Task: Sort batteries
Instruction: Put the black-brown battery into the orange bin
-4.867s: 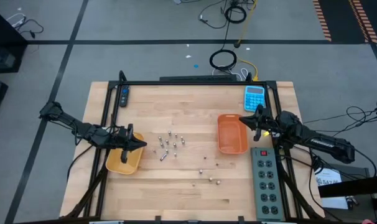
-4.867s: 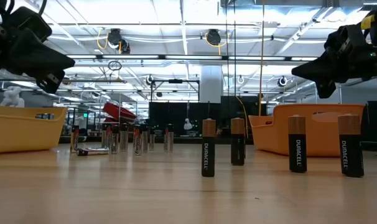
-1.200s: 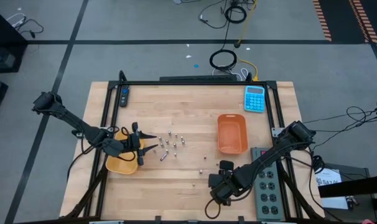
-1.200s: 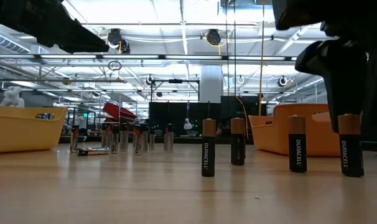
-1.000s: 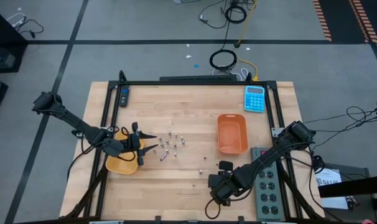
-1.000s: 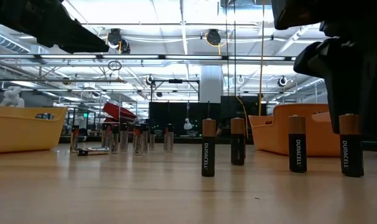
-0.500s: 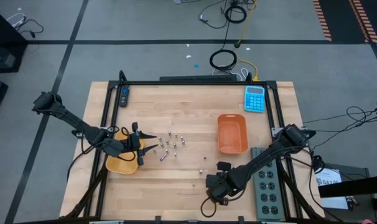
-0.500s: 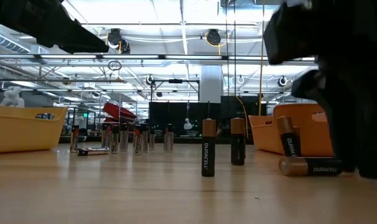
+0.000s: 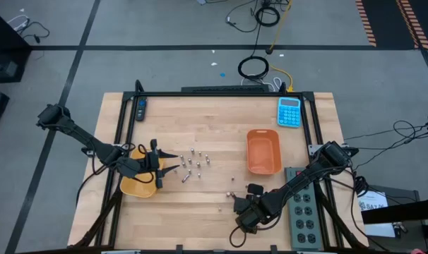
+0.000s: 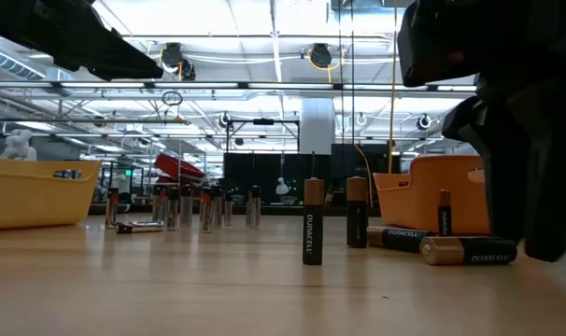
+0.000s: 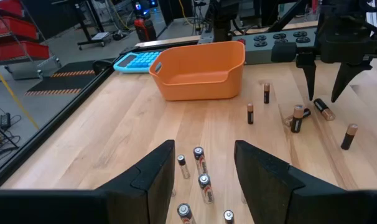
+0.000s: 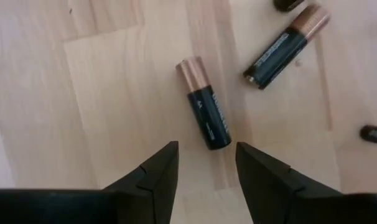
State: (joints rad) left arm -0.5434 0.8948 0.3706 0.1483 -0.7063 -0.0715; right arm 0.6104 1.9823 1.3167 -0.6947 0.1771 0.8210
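Right gripper (image 9: 240, 220) low over the front of the counter (image 9: 200, 224), fingers apart, nothing between them; directly under it in the right wrist view a fallen battery (image 12: 204, 121) flat on the wood, copper end away from the fingertips, a second fallen battery (image 12: 286, 46) angled just beyond, not touching the first

Seen from the low view: these two toppled cells (image 10: 467, 250) lying on their sides near the orange tray (image 10: 434, 194), dark bulk of the right arm looming above them; two more batteries standing upright near the middle (image 10: 312, 222), a tight row of smaller upright ones (image 10: 185, 207) farther back with one lying flat beside them

Left gripper (image 9: 170, 168) hovering at the edge of the yellow tray (image 9: 138, 186), open and empty, pointed toward the cluster of batteries (image 9: 193, 163) at counter centre; from the left wrist view several upright cells (image 11: 199, 161) just ahead of the spread fingers (image 11: 155, 171)

Orange tray on the right half of the counter; blue calculator (image 9: 289, 111) behind it, power strip (image 9: 304, 207) along the right edge

Whether the yellow tray holds any battery: cannot tell from above
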